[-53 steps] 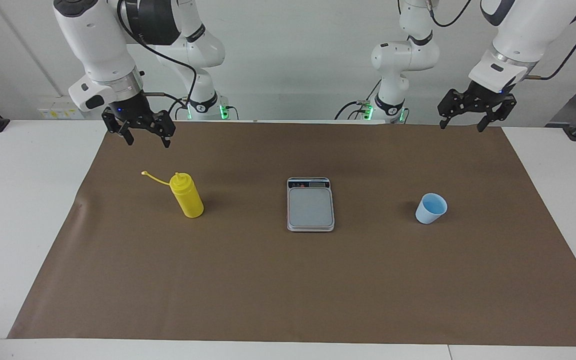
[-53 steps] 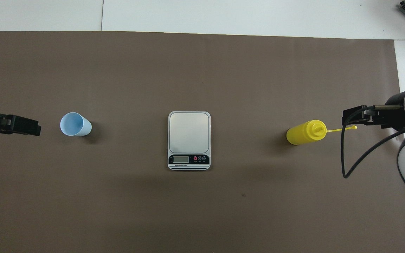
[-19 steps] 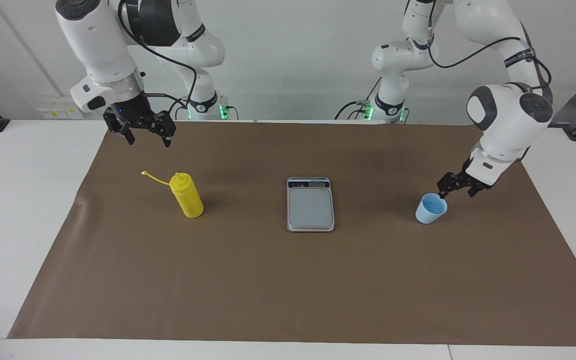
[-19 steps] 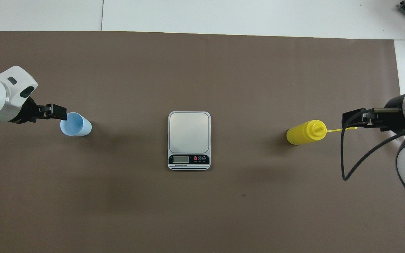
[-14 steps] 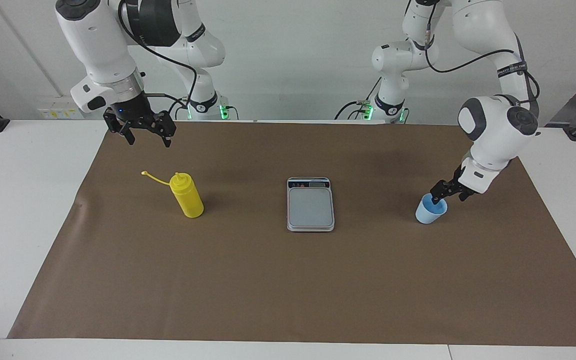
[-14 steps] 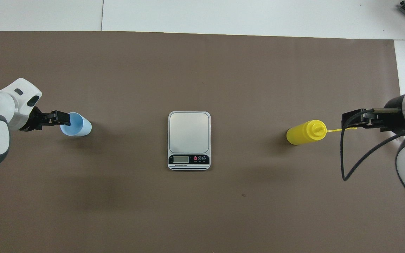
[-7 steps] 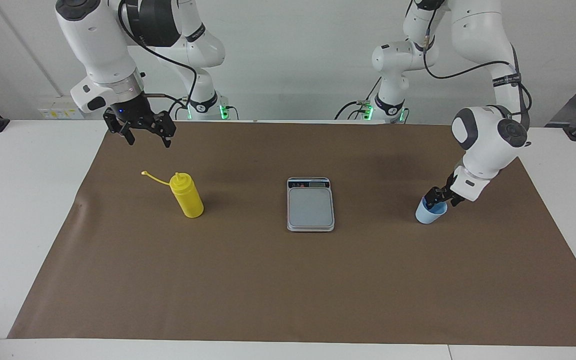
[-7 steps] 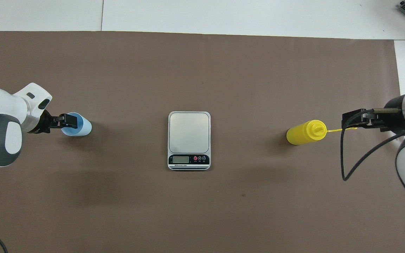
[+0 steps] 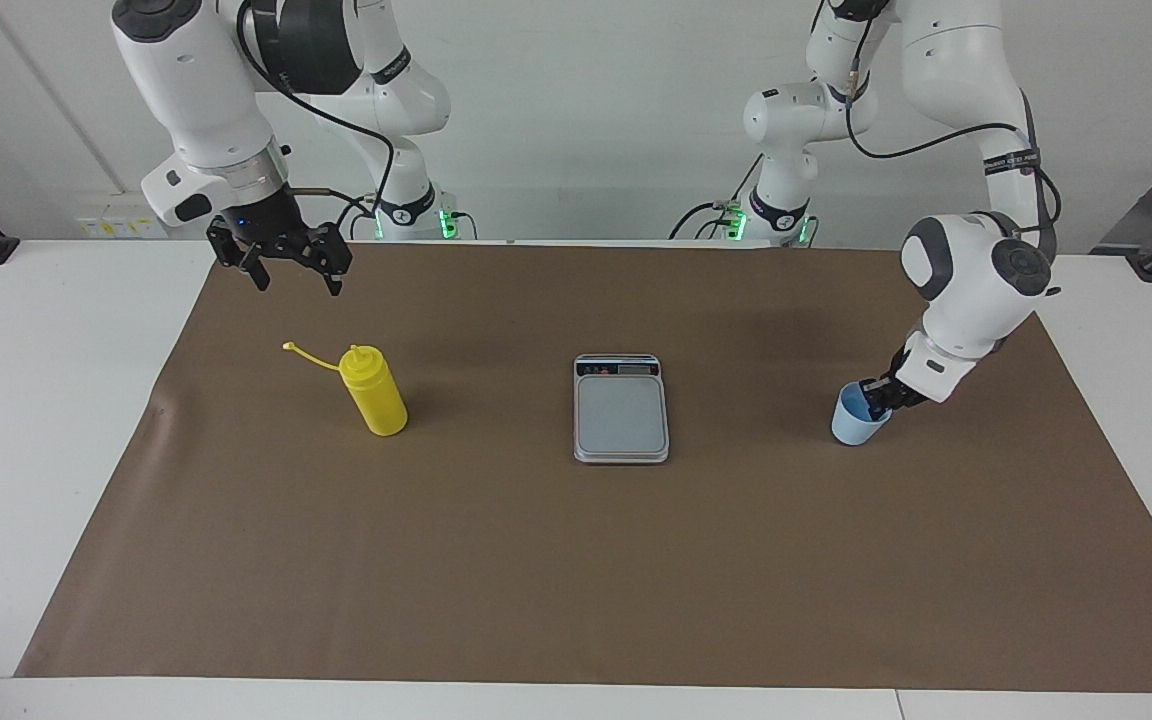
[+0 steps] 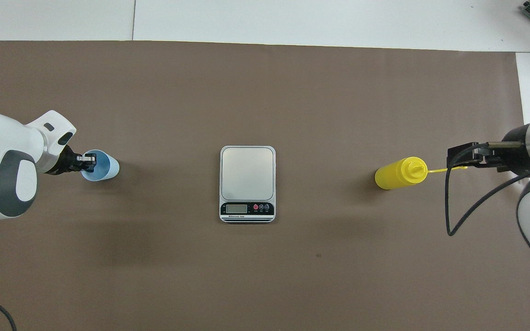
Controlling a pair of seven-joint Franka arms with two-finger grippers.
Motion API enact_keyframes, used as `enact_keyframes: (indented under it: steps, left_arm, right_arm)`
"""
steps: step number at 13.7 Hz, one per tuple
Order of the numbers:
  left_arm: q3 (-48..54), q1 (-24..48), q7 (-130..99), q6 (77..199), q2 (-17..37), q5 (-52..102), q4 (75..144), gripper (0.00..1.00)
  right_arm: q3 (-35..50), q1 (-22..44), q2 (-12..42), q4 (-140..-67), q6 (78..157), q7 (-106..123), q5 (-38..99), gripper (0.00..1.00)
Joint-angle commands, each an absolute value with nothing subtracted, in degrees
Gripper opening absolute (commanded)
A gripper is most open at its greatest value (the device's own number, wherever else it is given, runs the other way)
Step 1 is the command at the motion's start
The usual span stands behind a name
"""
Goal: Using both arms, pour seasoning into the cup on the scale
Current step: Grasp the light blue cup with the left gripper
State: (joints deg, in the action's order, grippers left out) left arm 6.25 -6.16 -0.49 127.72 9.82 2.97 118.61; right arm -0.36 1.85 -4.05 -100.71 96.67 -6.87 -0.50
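The light blue cup (image 9: pixel 850 427) (image 10: pixel 107 168) stands on the brown mat toward the left arm's end of the table. My left gripper (image 9: pixel 876 399) (image 10: pixel 88 162) is shut on the cup's rim, one finger inside it. The yellow seasoning bottle (image 9: pixel 377 396) (image 10: pixel 398 174) stands upright toward the right arm's end, its cap strap (image 9: pixel 309 356) sticking out sideways. My right gripper (image 9: pixel 282 265) (image 10: pixel 459 156) hangs open in the air over the mat beside the bottle, holding nothing. The scale (image 9: pixel 621 412) (image 10: pixel 247 174) lies between cup and bottle with a bare plate.
The brown mat (image 9: pixel 576 560) covers most of the white table (image 9: pixel 56 400). The scale's display strip (image 10: pixel 247 208) faces the robots. A black cable (image 10: pixel 467 216) loops from the right arm over the mat's end.
My left arm came down from its raised pose to the cup, put a finger inside the rim and closed on it. The right arm, bottle and scale have stayed put.
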Motion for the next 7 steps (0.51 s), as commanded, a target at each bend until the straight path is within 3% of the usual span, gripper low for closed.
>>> enact_keyframes:
  steps: [1,7]
  left_arm:
    - [5.54,-5.36,1.40,123.42,10.28,2.81,113.84,0.00]
    - [6.06,-0.02,-0.25,103.47,8.62,2.90,101.09,0.00]
  right_arm:
    - [0.09,0.88,-5.71,-102.74,97.91,-5.27,-0.53,1.00]
    - [0.09,0.88,-5.80,-102.92,97.91,-5.27,-0.53,1.00]
